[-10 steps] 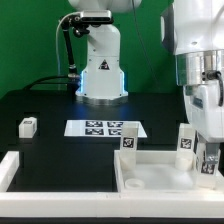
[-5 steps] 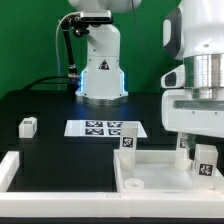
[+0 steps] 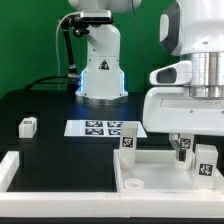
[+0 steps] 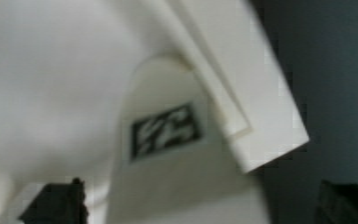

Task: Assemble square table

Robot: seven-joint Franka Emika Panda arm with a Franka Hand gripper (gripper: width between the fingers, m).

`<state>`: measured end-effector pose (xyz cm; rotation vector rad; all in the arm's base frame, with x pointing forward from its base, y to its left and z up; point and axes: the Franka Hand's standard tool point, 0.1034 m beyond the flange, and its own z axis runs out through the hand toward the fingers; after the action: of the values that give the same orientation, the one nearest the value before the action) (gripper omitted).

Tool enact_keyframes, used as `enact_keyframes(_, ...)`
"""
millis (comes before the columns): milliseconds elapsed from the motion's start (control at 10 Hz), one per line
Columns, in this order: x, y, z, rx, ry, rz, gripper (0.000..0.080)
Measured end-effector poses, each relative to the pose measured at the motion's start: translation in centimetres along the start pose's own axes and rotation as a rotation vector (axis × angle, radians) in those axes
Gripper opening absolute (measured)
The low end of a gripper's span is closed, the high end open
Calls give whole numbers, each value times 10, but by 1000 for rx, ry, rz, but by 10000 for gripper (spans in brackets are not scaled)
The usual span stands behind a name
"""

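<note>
Legs stand upright on the white square top [image 3: 150, 172], which sits on the black desk [image 3: 45, 108] low on the exterior view's right: one tagged leg [image 3: 128, 142] at its far corner toward the exterior view's left, another [image 3: 184, 143] near the far corner on the right, and a third [image 3: 205, 160] just in front of that one by the right rim. A fourth leg [image 3: 28, 126] lies alone on the desk, well apart, on the exterior view's left. The marker board [image 3: 104, 128] lies flat between that loose leg and the top, in front of the robot base [image 3: 100, 75]. A long white rail [image 3: 20, 165] runs along the near edge on the exterior view's left. The arm's white wrist housing fills the upper right of the exterior view, and the gripper [image 3: 192, 141] hangs below it over the top's near right corner, its dark fingers spread wide and closed on nothing; one fingertip [image 3: 177, 142] shows just beside the second leg, and whether it touches cannot be told. In the wrist view a white tagged leg [image 4: 167, 128] stands close below the camera against the top's raised rim, with the two dark fingertips [image 4: 60, 198] apart at the frame's edge and the leg between them.
</note>
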<state>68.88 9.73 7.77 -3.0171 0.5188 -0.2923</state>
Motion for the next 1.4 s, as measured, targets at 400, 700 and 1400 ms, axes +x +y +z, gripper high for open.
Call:
enact_keyframes(400,0,-1,2,10,12,166,403)
enact_keyframes(700,2,4,3,4,12,342,298)
enact_keyframes(1400,-10,14,4,17,-100,1299,300)
